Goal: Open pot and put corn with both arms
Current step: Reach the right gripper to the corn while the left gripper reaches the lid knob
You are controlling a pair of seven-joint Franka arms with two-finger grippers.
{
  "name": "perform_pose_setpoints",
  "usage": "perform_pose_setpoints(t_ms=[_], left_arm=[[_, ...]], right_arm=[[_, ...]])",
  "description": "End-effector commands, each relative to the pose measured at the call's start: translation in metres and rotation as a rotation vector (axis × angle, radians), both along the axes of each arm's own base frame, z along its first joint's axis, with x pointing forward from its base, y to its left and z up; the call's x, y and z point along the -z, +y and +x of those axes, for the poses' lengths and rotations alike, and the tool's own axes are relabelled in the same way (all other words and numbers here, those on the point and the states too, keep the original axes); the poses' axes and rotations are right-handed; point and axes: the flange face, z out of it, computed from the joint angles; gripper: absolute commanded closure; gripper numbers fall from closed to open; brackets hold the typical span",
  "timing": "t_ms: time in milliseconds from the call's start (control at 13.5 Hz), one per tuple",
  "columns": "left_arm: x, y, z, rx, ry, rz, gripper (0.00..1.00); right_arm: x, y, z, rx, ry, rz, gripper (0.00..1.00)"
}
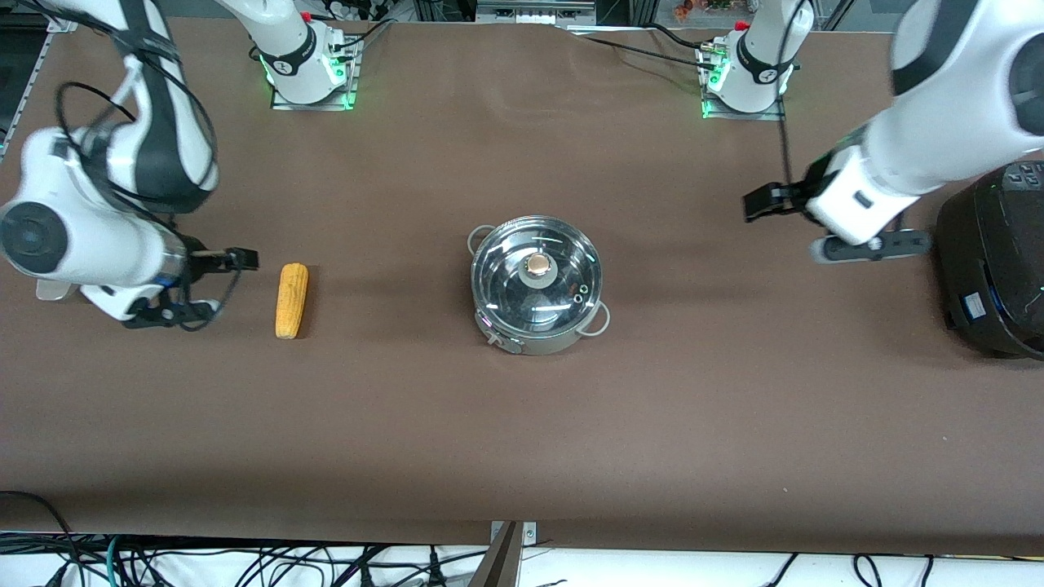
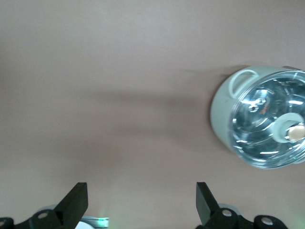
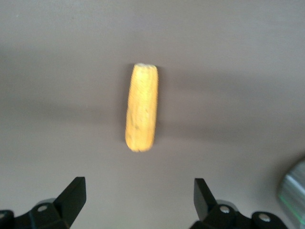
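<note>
Nothing done yet: pot (image 1: pixel 536 285) lid on frame-centre, corn (image 1: pixel 291 299) on desk mid-left, left claw (image 1: pixel 824 224) & right claw (image 1: pixel 214 283) both spread, empty.

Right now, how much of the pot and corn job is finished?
Nothing looks done yet. The pot has its lid on, and the corn lies on the table toward the right arm's end. The right gripper is open beside the corn; the left gripper is open, empty, over bare table. Lifting the lid and loading the corn remain.
</note>
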Motion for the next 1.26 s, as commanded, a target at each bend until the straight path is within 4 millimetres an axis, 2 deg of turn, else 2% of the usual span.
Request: perform_pose_setpoints(t_ms=[0, 149, 372, 520, 595, 669, 743, 892, 966, 1041, 1115, 1189], left_arm=[[0.016, -0.059, 0.030, -0.029, 0.011, -0.014, 0.00], [0.038, -0.094, 0.047, -0.007, 0.011, -0.044, 0.00], [0.078, -0.146, 0.052, -0.023, -0.019, -0.072, 0.00], [0.109, -0.195, 0.042, -0.050, -0.028, -0.067, 0.00], [0.124, -0.220, 0.034, -0.071, -0.034, -0.062, 0.00], [0.133, -0.239, 0.028, -0.103, -0.043, -0.057, 0.00], [0.143, -0.253, 0.022, -0.120, -0.041, -0.054, 0.00], [0.156, -0.267, 0.016, -0.114, -0.038, -0.053, 0.00], [0.163, -0.278, 0.010, -0.115, -0.038, -0.052, 0.00], [0.169, -0.293, -0.002, -0.106, -0.042, -0.045, 0.00], [0.173, -0.298, -0.004, -0.092, -0.061, -0.031, 0.00], [0.179, -0.299, -0.005, -0.080, -0.069, -0.013, 0.00]], right_arm=[[0.053, 0.008, -0.016, 0.039, -0.056, -0.014, 0.00], [0.088, 0.004, -0.026, 0.039, -0.100, -0.018, 0.00], [0.126, 0.000, -0.033, 0.039, -0.137, -0.029, 0.00], [0.148, 0.003, -0.040, 0.089, -0.126, -0.044, 0.00], [0.157, 0.019, -0.045, 0.065, -0.110, -0.049, 0.00], [0.167, 0.024, -0.047, 0.055, -0.095, -0.054, 0.00], [0.168, 0.022, -0.045, 0.048, -0.101, -0.059, 0.07], [0.167, 0.020, -0.044, -0.006, -0.107, -0.095, 0.66], [0.168, 0.020, -0.045, -0.010, -0.104, -0.098, 0.82], [0.169, 0.020, -0.045, -0.012, -0.103, -0.098, 0.95], [0.168, 0.020, -0.042, -0.013, -0.105, -0.097, 1.00], [0.166, 0.021, -0.041, -0.016, -0.108, -0.097, 1.00]])
